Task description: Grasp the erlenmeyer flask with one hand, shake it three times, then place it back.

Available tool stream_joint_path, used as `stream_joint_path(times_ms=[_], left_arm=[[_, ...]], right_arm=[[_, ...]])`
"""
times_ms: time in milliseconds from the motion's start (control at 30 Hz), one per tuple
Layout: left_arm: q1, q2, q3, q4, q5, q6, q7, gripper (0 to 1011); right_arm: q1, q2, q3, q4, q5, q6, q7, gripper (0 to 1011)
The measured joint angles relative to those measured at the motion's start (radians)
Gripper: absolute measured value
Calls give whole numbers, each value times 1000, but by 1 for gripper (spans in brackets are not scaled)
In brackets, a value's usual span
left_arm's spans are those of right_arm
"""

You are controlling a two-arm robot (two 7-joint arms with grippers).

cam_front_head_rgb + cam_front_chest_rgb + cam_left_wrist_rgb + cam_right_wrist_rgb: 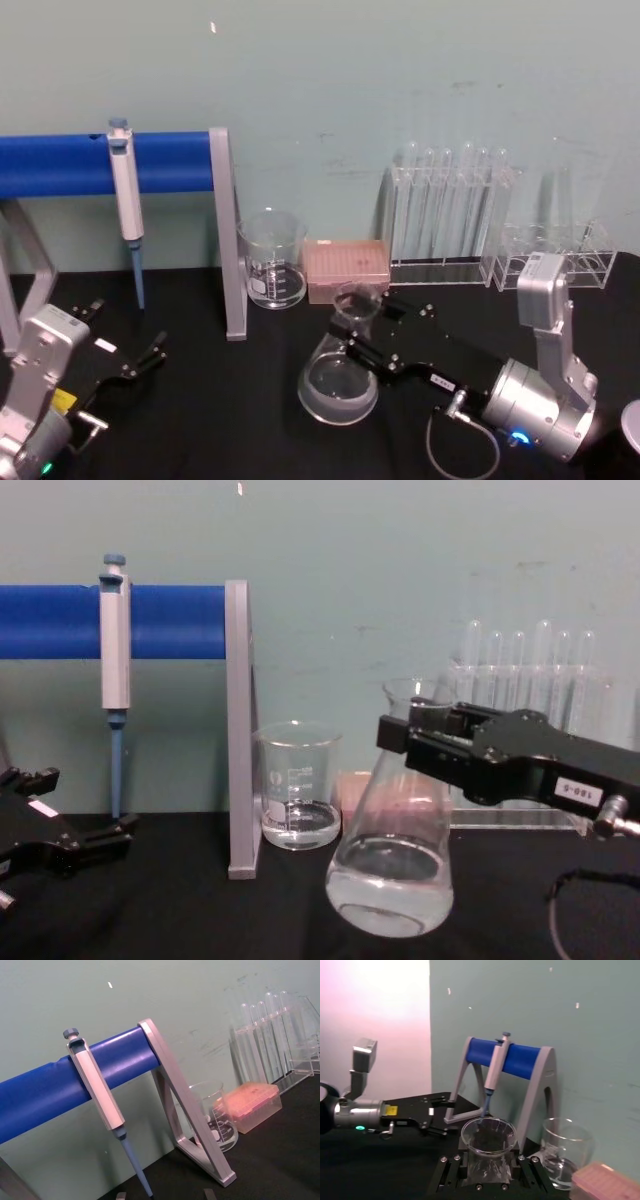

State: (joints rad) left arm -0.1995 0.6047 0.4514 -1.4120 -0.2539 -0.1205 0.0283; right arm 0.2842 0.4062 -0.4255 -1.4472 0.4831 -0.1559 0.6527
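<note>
The right gripper (362, 322) is clamping the erlenmeyer flask (338, 385) by its neck, holding it tilted over the black table (220, 420), near the beaker (272, 262) and pink tip box (346, 268). The left gripper (150, 358) is sitting low at the left, fingers apart. A pale green wall (400, 70) is backing everything.

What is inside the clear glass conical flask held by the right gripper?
Clear liquid pools in the wide base of the clear glass conical flask. The right gripper's black fingers cover its neck, so that part is hidden.
</note>
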Motion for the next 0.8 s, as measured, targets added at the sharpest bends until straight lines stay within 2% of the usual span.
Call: stream_joint_path(times_ms=[367, 800], left_arm=[[0, 0, 0, 0, 0, 0, 0, 1001], [0, 0, 0, 0, 0, 0, 0, 1001]], right_arm=[[4, 15, -27, -10, 16, -7, 1, 450], [9, 24, -35, -13, 22, -7, -14, 450]])
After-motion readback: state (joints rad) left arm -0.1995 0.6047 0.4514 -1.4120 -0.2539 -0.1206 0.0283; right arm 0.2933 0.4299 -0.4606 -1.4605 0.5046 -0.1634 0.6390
